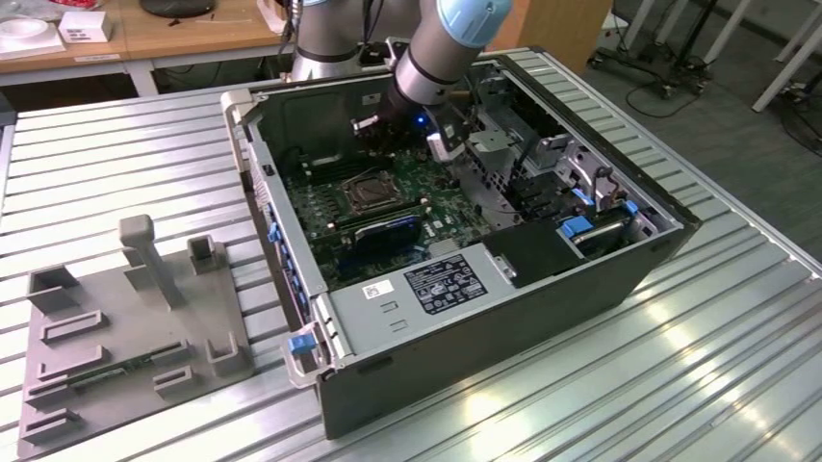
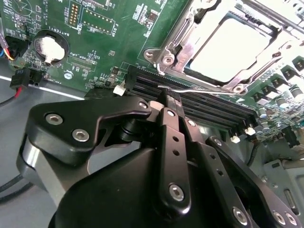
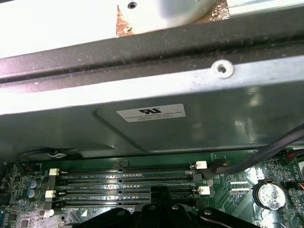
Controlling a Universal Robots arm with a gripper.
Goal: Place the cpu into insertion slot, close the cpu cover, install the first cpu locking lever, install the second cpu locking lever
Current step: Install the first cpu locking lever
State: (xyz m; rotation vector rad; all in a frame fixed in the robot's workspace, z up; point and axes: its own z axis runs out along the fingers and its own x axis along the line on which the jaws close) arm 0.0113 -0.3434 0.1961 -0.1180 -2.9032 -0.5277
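One cpu (image 2: 235, 45) is seated in the insertion slot (image 1: 364, 190). In the second wrist view you can see its pale metal top through the window of the cpu cover (image 2: 183, 33), which lies flat over it. A thin silver bar (image 2: 199, 90) runs along the socket's near edge, with the long black memory slots (image 2: 204, 107) just beside it. Your gripper (image 2: 169, 96) hovers over those slots, its fingers pressed together with nothing visible between them. You cannot tell whether the tips touch the bar. A coin battery (image 2: 47, 47) sits well apart on the green board.

In the exterior view the socket lies at about seven o'clock from the gripper (image 1: 372, 135), inside the open computer case (image 1: 617, 279). At eight o'clock from the case, a grey fixture (image 1: 129, 327) rests on the slatted table (image 1: 115, 164).
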